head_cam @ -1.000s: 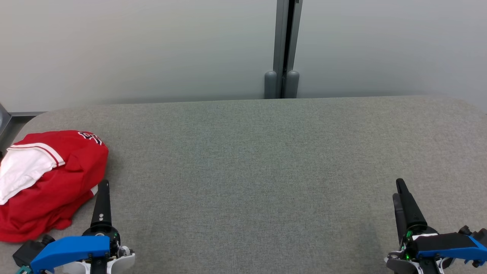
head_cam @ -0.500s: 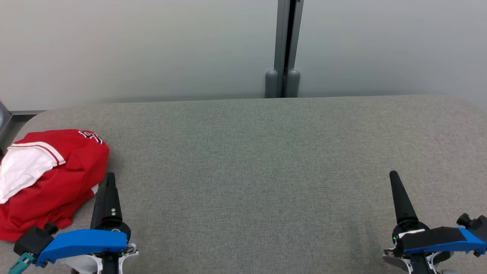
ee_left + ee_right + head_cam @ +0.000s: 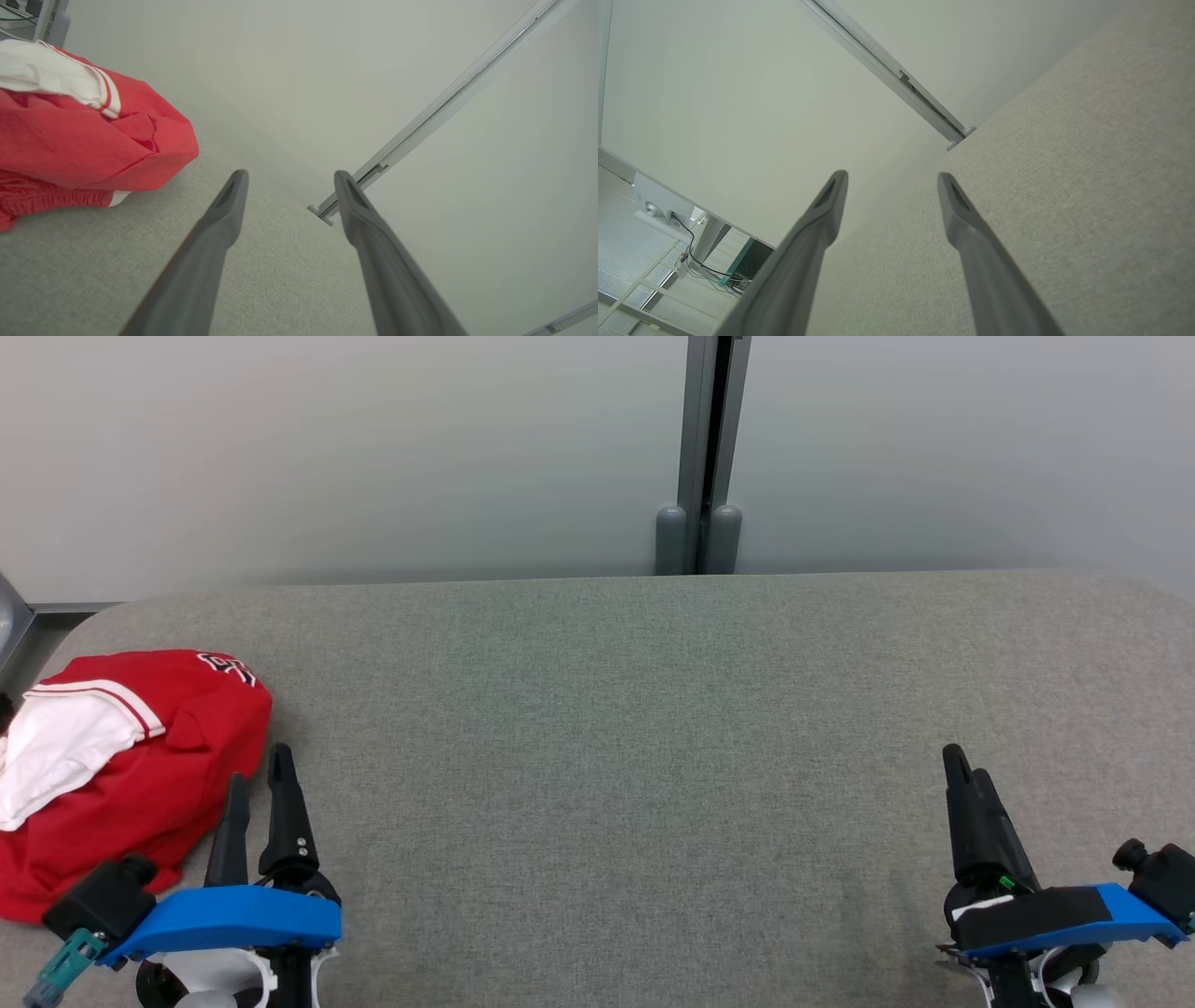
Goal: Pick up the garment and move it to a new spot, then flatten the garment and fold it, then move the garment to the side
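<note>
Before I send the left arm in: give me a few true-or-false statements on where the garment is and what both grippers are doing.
1. The red and white garment lies bunched at the left end of the grey table. True.
2. The left gripper is shut on the garment. False: its jaws stand open beside the garment and hold nothing.
3. The right gripper is open and empty, over the table's right side. True.
4. The garment is folded flat at the table's middle. False: it is a crumpled heap at the left end.
</note>
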Controlling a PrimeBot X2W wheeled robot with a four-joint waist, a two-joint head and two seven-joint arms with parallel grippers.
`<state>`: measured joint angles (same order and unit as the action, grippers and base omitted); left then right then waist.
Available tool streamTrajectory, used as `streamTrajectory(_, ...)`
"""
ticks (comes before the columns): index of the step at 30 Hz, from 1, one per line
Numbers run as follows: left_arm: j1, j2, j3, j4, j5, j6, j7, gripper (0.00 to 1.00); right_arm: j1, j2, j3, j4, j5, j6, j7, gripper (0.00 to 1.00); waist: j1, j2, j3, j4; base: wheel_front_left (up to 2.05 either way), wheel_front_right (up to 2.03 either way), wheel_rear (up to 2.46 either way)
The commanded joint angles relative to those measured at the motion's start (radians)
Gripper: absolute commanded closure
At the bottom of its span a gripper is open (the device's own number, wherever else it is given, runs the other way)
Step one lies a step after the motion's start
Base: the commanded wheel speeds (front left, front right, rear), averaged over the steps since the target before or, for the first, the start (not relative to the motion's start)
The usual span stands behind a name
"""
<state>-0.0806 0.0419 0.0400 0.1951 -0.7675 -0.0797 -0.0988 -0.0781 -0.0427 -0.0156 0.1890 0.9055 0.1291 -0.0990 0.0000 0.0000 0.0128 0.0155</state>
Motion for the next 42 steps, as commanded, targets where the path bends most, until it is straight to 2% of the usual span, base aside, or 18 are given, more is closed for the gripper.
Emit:
streamTrajectory(1, -0.025, 0.009, -0.005, -0.012, 0.039, 0.002, -0.010, 0.00, -0.026, -0.007, 0.003, -0.014, -0.030, 0.002, -0.010, 0.00, 0.0000, 0.0000, 0.000, 0.000, 0.00, 0.00, 0.00)
streamTrajectory(19, -0.024, 0.025, -0.026, 0.008, 0.294, 0.007, -0.059, 0.00, -0.023, -0.008, 0.014, 0.004, -0.254, 0.002, -0.059, 0.00, 0.0000, 0.0000, 0.001, 0.005, 0.00, 0.00, 0.00)
streamTrajectory(42, -0.005, 0.037, -0.035, 0.035, 0.504, 0.018, -0.110, 0.00, -0.022, -0.010, 0.026, 0.041, -0.459, 0.002, -0.111, 0.00, 0.0000, 0.0000, -0.003, 0.015, 0.00, 0.00, 0.00)
